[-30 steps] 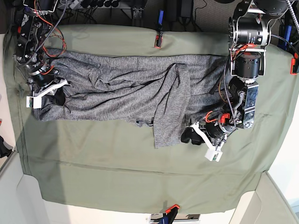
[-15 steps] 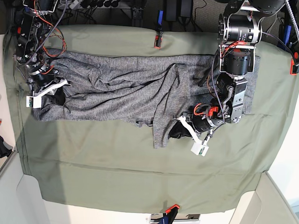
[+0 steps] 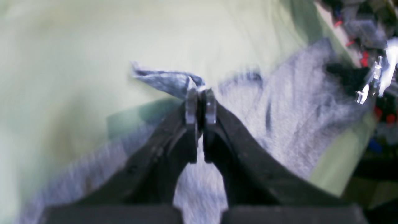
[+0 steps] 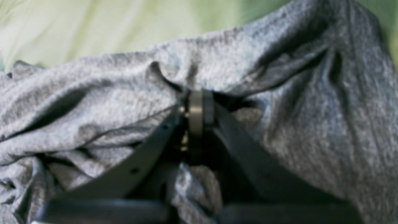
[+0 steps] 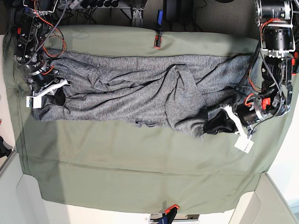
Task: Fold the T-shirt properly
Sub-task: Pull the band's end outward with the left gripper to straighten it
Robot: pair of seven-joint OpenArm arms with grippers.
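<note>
bare green cloth (image 5: 117,172) in front, T-shirt (image 5: 131,88) bunched mid-table

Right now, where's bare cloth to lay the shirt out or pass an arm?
Widest bare patch: the green cloth below the T-shirt, down to the orange clamp at the bottom edge. A narrower strip runs above the shirt, under the top clamp. Crowded at both shirt ends: the right gripper and left gripper each pinch fabric there.

an olive-green cloth (image 5: 140,172) covers the table, pinned by orange clamps (image 5: 158,41) at its edges; dark cables (image 5: 93,4) crowd the far side
</note>
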